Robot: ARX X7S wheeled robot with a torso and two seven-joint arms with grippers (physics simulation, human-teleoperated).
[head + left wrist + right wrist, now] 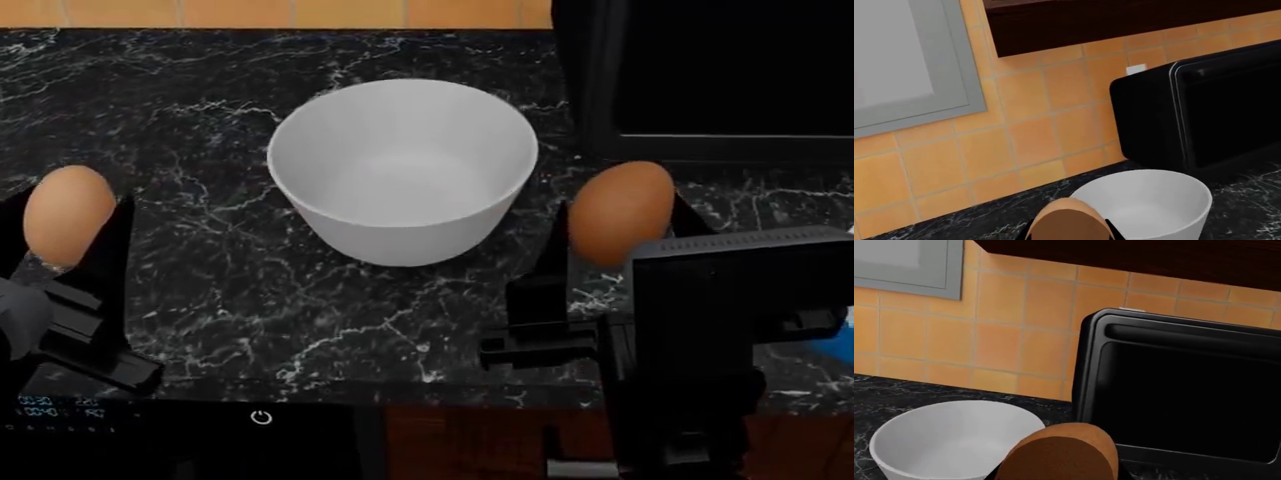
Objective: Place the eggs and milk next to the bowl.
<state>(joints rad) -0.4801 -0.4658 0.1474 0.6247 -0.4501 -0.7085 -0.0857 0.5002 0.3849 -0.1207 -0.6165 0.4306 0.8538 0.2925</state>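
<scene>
Left wrist view: the tan egg [1069,218] fills the bottom centre of the frame, gripped between the dark fingers of the left gripper [1069,231], which are closed narrowly on it. Just past it, at lower right, stands the white bowl [1147,202] on the black marble counter [967,220]. A black microwave [1207,110] takes the right side, with orange wall tiles [1041,115] behind.

Head view: the bowl [403,165] sits in the upper centre of the frame. The left gripper [74,235] holds the tan egg [67,212] at the left edge, well apart from the bowl. The right gripper [617,225] holds the brown egg [619,210] right of centre, near the bowl's wall but not touching it. Both eggs appear to be above the counter [267,300]; the height cannot be told. A scrap of blue at the right edge may be the milk, too little showing to be sure.

Right wrist view: the brown egg [1062,454] sits at bottom centre, clamped in the right gripper's fingers, the bowl [954,440] at lower left, the microwave [1181,390] at right.

To do this step well, lower each egg straight down until it touches the counter, then part the fingers slowly, since eggs roll. The left egg should probably come closer to the bowl first.
</scene>
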